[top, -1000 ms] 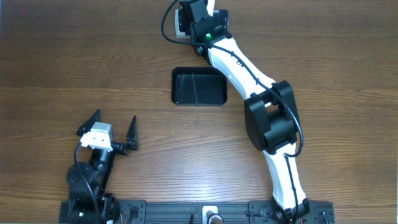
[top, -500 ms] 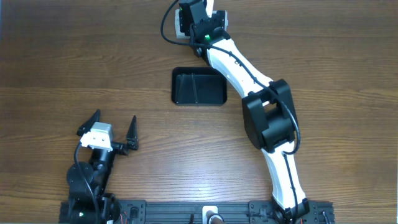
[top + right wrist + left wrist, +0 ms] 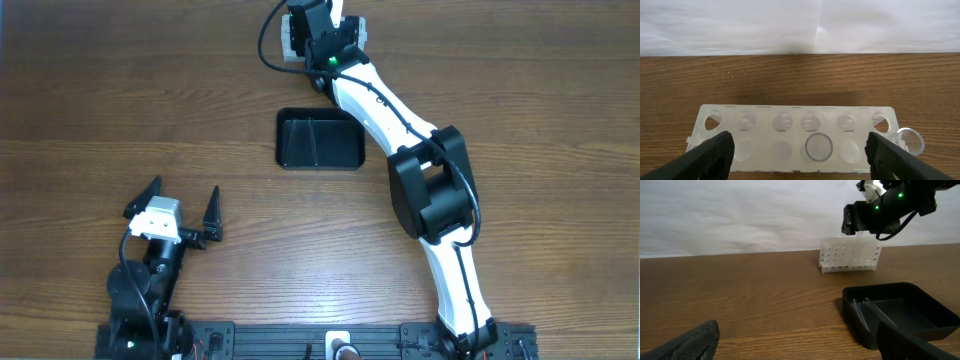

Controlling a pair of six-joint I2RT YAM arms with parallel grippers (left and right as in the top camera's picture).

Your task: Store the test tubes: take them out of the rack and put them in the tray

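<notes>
Looking down on a brown wooden bench (image 3: 100, 100), two robot arms are rising from its near edge. The right arm is stretching the whole depth of the bench, passing just beside the right rim of the tray (image 3: 281, 140). The right hand (image 3: 799, 150) is hovering over the rack (image 3: 790, 116), its fingers spread wide and gripping nothing, one finger toward each end of the rack.

The rack is a clear block with two rows of holes. It is standing at the far edge of the bench, close before a white backdrop (image 3: 800, 25), leaving only a narrow strip of wood behind it. One tube (image 3: 818, 146) is standing upright in a middle hole of the row nearer the hand. A second tube (image 3: 909, 140) is showing its clear rim just outside one end of the rack, right against the corner.

The tray is black, shallow and holding two thin clear tubes side by side. It is sitting mid-bench, well apart from the rack, with open wood on its left.

The left hand (image 3: 182, 190) is hovering near its own base, its fingers open wide and holding nothing. A broad stretch of wood is lying between it and the tray.
</notes>
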